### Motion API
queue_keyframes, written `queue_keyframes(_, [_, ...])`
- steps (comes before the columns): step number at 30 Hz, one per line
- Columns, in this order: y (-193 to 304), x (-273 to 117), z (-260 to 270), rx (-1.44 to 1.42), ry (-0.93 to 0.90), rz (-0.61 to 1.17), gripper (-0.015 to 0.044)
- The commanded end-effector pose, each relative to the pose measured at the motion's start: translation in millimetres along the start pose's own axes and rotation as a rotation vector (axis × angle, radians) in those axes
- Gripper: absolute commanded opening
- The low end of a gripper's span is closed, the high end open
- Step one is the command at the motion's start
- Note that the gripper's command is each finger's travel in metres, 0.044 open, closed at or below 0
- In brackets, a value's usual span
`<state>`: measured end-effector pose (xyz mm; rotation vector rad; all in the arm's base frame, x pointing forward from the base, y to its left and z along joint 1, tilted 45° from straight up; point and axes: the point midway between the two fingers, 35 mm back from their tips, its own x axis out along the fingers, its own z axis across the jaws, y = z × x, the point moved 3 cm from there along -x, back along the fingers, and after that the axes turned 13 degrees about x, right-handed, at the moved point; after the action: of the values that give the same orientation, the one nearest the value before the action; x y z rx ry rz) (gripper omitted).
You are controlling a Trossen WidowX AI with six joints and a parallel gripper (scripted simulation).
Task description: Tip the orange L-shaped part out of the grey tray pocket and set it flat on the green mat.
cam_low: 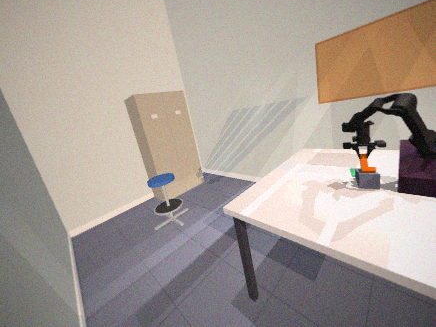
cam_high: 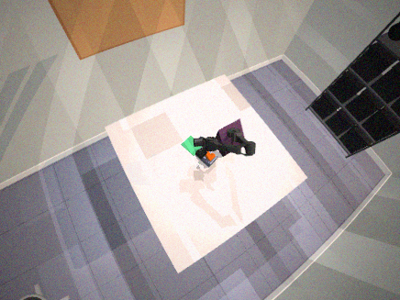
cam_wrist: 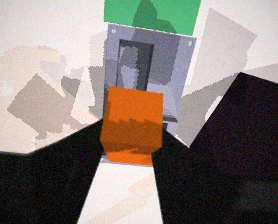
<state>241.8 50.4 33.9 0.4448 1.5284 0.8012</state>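
Observation:
The orange part point(cam_high: 210, 157) point(cam_low: 364, 163) point(cam_wrist: 132, 112) stands on end in my gripper point(cam_low: 363, 155) point(cam_wrist: 130, 128), which is shut on its raised end. In the exterior view its L-shaped end points down, with the foot to the right, at or just above the top of the grey tray point(cam_high: 208, 164) point(cam_low: 369, 181) point(cam_wrist: 184, 60). Whether it still touches the tray cannot be told. The wrist view shows the far part of the pocket empty; the part and fingers hide the near part. The green mat point(cam_high: 188, 145) point(cam_low: 352, 172) point(cam_wrist: 182, 15) lies beside the tray, at the top of the wrist view.
The arm's dark purple base block point(cam_high: 223, 135) point(cam_low: 417, 178) point(cam_wrist: 240, 120) stands on the white table point(cam_high: 165, 199) point(cam_low: 295, 212), close to the tray. A blue stool point(cam_low: 161, 180) and a tan cabinet point(cam_low: 162, 142) stand away from the table.

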Motion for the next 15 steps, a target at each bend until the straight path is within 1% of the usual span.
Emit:
queue_keyframes(1, [0.3,-2.2,1.1,-0.008,-0.004,-0.006,0.0000])
queue_keyframes(9, [-0.4,-8.0,1.2,-0.008,-0.004,-0.006,0.0000])
queue_keyframes(15, [-16.3,-6.5,3.9,-0.009,-0.004,-0.007,0.0000])
